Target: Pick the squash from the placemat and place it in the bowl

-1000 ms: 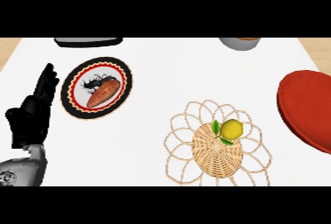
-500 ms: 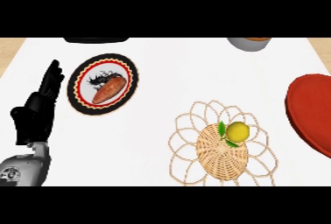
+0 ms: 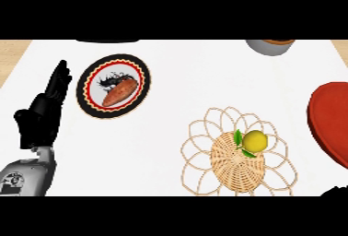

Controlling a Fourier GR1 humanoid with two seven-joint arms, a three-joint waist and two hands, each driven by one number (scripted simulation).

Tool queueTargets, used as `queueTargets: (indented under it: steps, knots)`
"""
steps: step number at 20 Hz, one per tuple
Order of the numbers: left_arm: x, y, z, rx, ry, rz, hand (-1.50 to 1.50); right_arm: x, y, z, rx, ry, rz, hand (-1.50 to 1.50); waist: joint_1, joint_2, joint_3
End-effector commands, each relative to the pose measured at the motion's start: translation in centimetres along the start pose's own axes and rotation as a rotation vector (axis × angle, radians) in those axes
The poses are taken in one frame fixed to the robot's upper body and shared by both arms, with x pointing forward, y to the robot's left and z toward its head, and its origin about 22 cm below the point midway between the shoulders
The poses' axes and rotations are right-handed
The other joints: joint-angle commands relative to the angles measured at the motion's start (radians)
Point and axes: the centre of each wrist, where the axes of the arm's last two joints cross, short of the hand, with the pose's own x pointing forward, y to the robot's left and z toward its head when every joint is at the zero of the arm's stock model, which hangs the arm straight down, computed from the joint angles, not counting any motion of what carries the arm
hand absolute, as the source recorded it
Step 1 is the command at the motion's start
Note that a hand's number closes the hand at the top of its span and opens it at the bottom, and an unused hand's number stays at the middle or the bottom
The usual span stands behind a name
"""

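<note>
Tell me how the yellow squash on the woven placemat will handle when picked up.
The squash looks round and smooth, so it may roll if nudged and could slip in a grasp. It seems small and probably light. The openwork placemat under it looks flat, so it would hardly stop a roll.

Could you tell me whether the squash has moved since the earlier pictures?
No. The squash lies on the same spot of the woven placemat, up and right of its centre; only the whole view has shifted slightly.
</note>
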Motion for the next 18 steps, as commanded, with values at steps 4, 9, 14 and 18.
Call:
queueTargets:
  steps: [4,9,14,18]
  knots:
    - [0.6,-1.6,-0.6,-0.011,-0.005,-0.005,0.0,-6.5,-8.7,-7.6,-0.202,0.023,0.029,1.5,0.007,-0.002,0.0]
    - [-0.5,-0.7,0.0,-0.024,0.002,0.004,0.0,-12.7,-10.5,-11.2,-0.209,0.08,0.194,1.5,0.019,-0.002,-0.001]
    - [0.9,-1.0,-1.6,-0.009,0.003,-0.006,0.0,-17.5,-9.5,-14.3,-0.198,0.086,0.243,1.5,0.015,-0.001,-0.001]
    - [0.6,-2.1,-1.1,-0.029,-0.017,-0.001,0.0,-21.3,-7.9,-14.1,-0.166,0.205,0.138,1.5,0.035,0.008,0.002]
